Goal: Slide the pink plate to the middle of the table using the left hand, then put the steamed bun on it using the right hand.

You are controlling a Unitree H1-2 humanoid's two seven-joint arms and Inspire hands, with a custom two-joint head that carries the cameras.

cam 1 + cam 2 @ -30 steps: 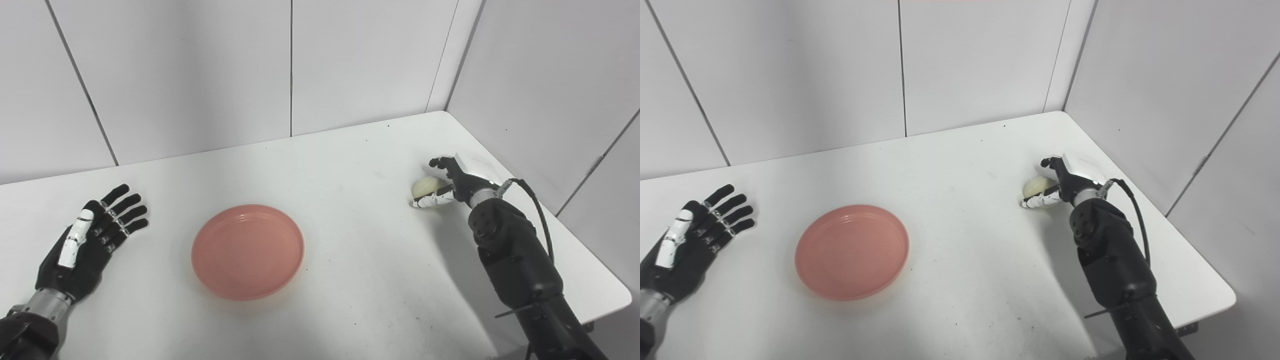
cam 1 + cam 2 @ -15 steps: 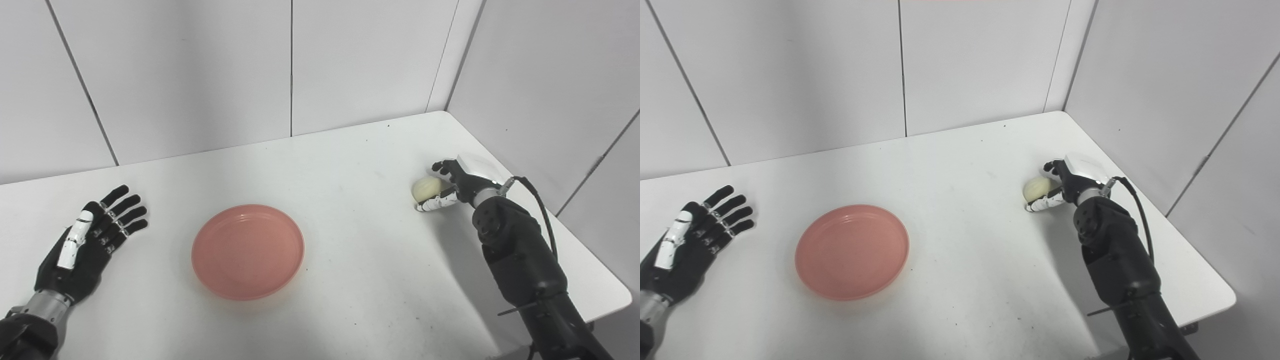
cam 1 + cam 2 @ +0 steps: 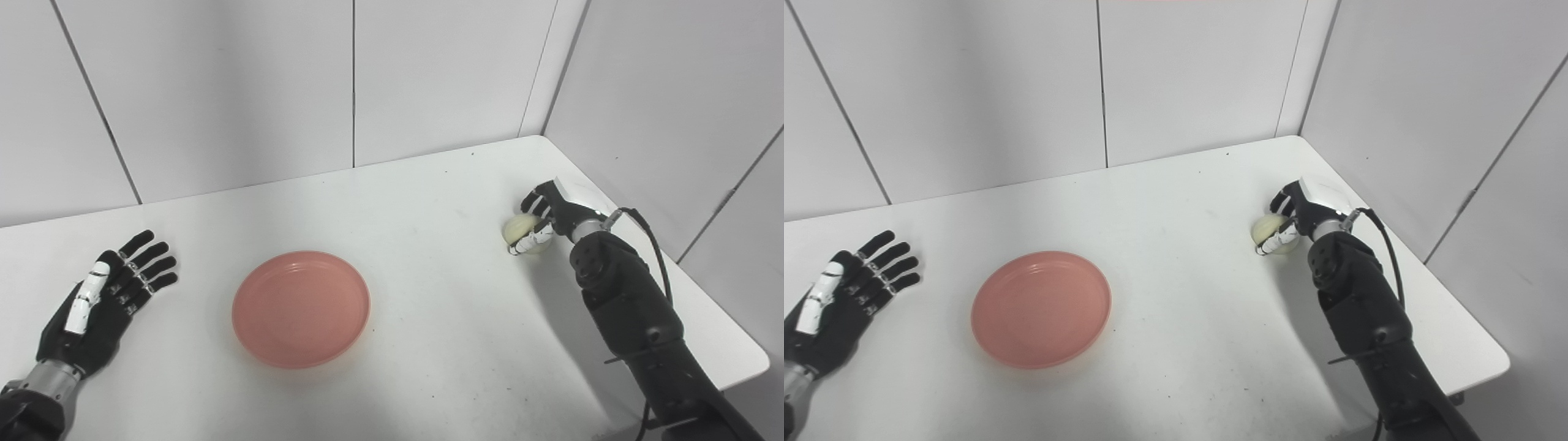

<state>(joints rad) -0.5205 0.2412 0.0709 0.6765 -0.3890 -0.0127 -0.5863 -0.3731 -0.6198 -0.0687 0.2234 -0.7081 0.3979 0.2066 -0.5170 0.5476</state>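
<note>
step: bun pickup | right hand [image 3: 547, 215] curled around round pale steamed bun [image 3: 519, 228] | left hand [image 3: 104, 293] spread, idle | next: lift, carry to round pink plastic plate [image 3: 301, 308]

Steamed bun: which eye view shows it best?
Neither by much. In the left eye view the bun sits a little farther from the frame's middle; the right eye view shows the same side, with the right robot hand wrapped around it.
</note>
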